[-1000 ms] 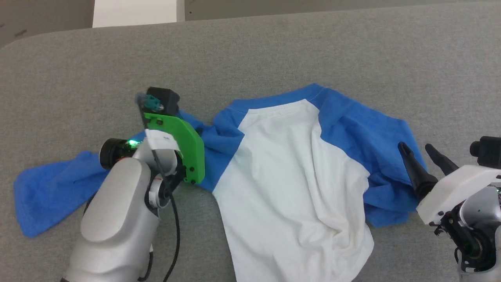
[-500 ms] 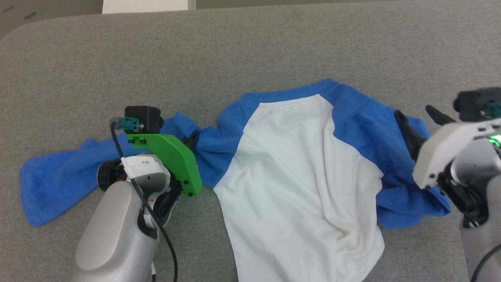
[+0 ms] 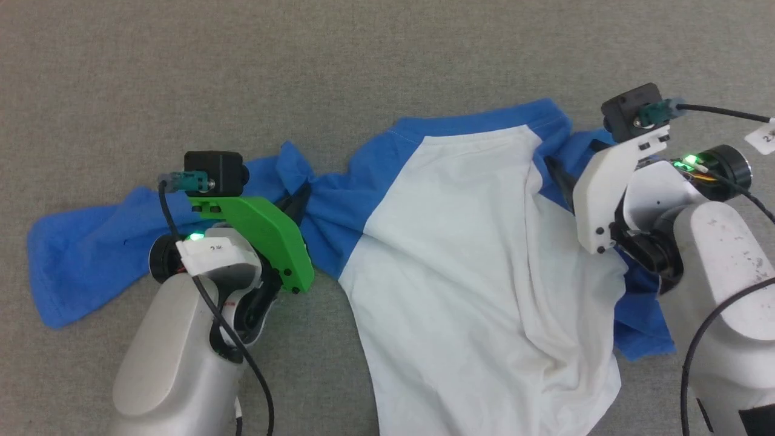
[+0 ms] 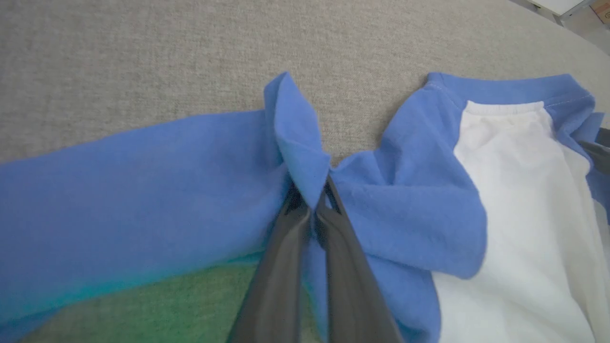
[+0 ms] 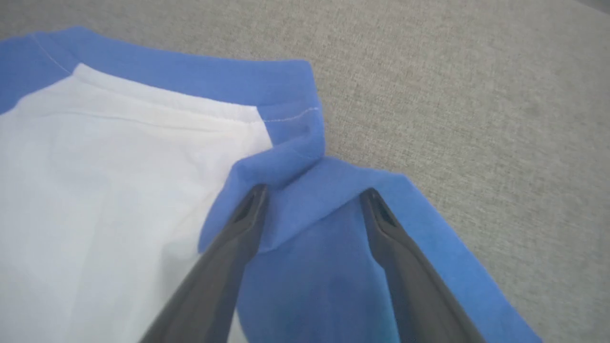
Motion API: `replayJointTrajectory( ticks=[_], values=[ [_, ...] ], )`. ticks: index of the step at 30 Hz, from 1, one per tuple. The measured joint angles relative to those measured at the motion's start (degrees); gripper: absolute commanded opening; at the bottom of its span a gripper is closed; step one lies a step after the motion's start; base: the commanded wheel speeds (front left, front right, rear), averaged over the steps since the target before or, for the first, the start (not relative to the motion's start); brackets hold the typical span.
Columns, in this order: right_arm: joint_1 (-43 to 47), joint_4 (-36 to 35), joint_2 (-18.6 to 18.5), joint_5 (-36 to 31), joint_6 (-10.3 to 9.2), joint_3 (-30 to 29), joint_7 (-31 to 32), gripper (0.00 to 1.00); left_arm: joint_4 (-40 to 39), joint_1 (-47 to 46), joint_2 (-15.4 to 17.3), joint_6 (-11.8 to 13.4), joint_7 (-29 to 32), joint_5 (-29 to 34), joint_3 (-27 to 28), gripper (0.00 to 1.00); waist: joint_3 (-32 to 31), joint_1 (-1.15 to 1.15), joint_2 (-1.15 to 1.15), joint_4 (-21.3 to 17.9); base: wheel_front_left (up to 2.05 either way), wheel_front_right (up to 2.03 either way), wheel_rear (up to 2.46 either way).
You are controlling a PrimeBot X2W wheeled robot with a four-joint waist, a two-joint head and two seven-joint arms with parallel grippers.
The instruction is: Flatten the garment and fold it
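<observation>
Garment [image 3: 472,254] lies on the grey worktop [image 3: 387,54], white body creased, collar on the side away from the robot. One blue sleeve [image 3: 91,266] is stretched out toward the robot's left, fairly flat; the other sleeve is bunched up by the right arm.

Left claw [image 4: 312,205]: pressed together, pinching a raised fold of blue cloth near the shoulder.

Right claw [image 5: 312,195]: spread wide, fingers astride a blue ridge beside the collar, nothing gripped.
</observation>
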Motion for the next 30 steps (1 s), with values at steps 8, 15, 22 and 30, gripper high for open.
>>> replayJointTrajectory(
  ticks=[8, 15, 22, 30],
  values=[
    [-2.7, 4.1, 0.5, 0.4, 0.00, 1.1, -1.5, 0.00, 0.2, -0.4, -0.1, 0.0, -0.8, -0.4, -0.2, 0.00, 0.7, 0.00, 0.00, 0.6, 0.00, 0.00, 0.00],
    [-2.2, 4.7, 0.7, 3.0, 0.00, -0.6, -5.2, 0.00, 1.0, -0.3, -0.5, -0.1, -3.3, -1.0, 0.2, 0.00, -1.4, 0.00, 0.00, 0.2, 0.00, 0.00, 0.00],
    [4.3, -3.3, -0.2, 6.9, 0.00, -7.2, -7.9, 0.00, -0.8, 1.3, -1.8, 0.0, -7.8, -2.6, 2.9, 0.00, -5.3, 0.00, 0.00, 0.1, 0.00, 0.00, 0.00],
    [15.9, -16.5, 1.1, 11.0, 0.01, -15.6, -5.2, 0.00, -4.0, 5.7, -2.2, 1.0, -9.2, -4.6, 4.3, 0.00, -10.4, 0.00, 0.00, -0.2, 0.00, 0.00, 0.00]
  ],
)
